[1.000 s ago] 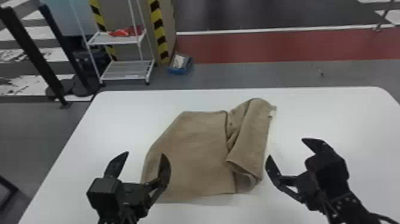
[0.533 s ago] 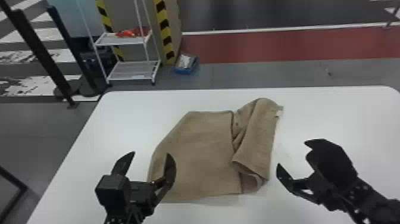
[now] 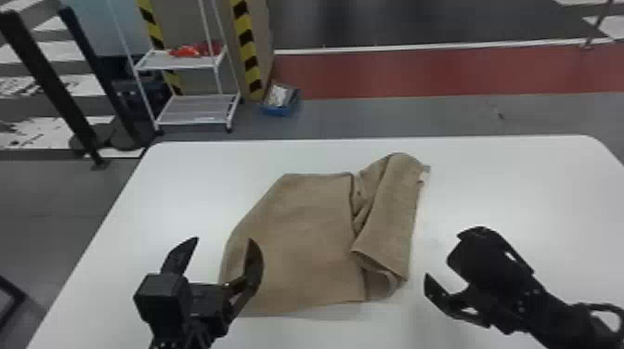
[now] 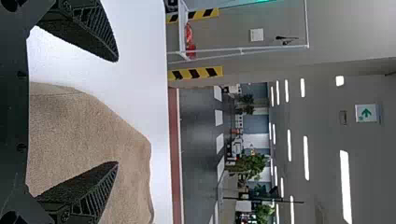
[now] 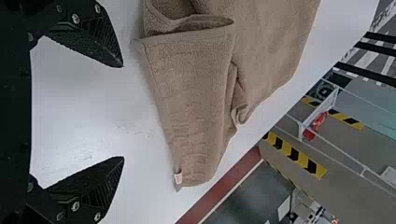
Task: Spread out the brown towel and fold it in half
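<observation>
In the head view the brown towel (image 3: 297, 236) lies on the white table, flat on its left part, with its right part folded over in a loose, rumpled flap. My left gripper (image 3: 224, 240) stands open at the towel's near left corner, one finger in front of the cloth. To the right of the towel, apart from it, my right gripper (image 3: 442, 254) is open. The left wrist view has the left gripper (image 4: 117, 112) with the towel (image 4: 88, 140) beyond it. In the right wrist view nothing is between the fingers of the right gripper (image 5: 123, 112); the towel's flap (image 5: 191, 93) has a small white tag.
The white table (image 3: 185, 185) extends on all sides of the towel. Beyond its far edge stand a white wire shelf (image 3: 197, 109) with a red item, a blue box (image 3: 280, 100) on the floor and black posts (image 3: 51, 83) at the left.
The head view has shifted a little, so the table and towel sit farther left. My right gripper has turned, its arm now lying more sideways. The left gripper stays open beside the towel's near left corner.
</observation>
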`<state>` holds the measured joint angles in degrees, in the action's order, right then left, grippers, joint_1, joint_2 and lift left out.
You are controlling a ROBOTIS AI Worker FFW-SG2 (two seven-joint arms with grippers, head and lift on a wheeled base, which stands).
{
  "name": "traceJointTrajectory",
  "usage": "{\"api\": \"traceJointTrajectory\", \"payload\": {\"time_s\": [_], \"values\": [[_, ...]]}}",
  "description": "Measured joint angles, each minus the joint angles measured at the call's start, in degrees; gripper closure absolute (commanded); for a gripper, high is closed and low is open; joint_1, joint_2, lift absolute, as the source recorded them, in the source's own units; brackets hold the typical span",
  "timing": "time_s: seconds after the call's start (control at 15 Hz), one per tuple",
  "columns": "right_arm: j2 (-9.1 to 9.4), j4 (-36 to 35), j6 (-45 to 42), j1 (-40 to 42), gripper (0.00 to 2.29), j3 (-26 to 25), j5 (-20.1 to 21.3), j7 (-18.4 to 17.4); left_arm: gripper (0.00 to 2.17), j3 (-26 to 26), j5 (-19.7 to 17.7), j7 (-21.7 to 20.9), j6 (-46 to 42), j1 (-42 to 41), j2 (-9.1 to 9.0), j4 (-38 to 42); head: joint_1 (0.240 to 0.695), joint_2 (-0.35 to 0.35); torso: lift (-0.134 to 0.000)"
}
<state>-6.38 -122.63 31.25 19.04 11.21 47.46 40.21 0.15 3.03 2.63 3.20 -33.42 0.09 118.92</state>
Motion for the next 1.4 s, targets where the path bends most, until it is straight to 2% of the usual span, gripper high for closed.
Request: {"api": "traceJointTrajectory", "payload": {"time_s": [0.73, 0.93, 1.4], "values": [[0.67, 8.5, 0.9, -4.7, 0.35, 7.8, 3.4, -0.5, 0.1, 0.6, -0.8, 0.0, 0.1, 0.1, 0.0, -0.6, 0.695, 0.193, -0.128], [1.0, 8.6, 0.9, -5.0, 0.41, 8.2, 3.6, -0.4, 0.1, 0.8, -1.3, 0.1, 0.1, 0.3, 0.0, -1.0, 0.695, 0.206, -0.128], [1.17, 8.0, 1.8, -5.8, 0.47, 6.9, 3.7, 0.0, 0.1, 0.7, -2.0, 0.1, 0.1, 0.4, 0.0, -1.4, 0.695, 0.187, -0.128]]}}
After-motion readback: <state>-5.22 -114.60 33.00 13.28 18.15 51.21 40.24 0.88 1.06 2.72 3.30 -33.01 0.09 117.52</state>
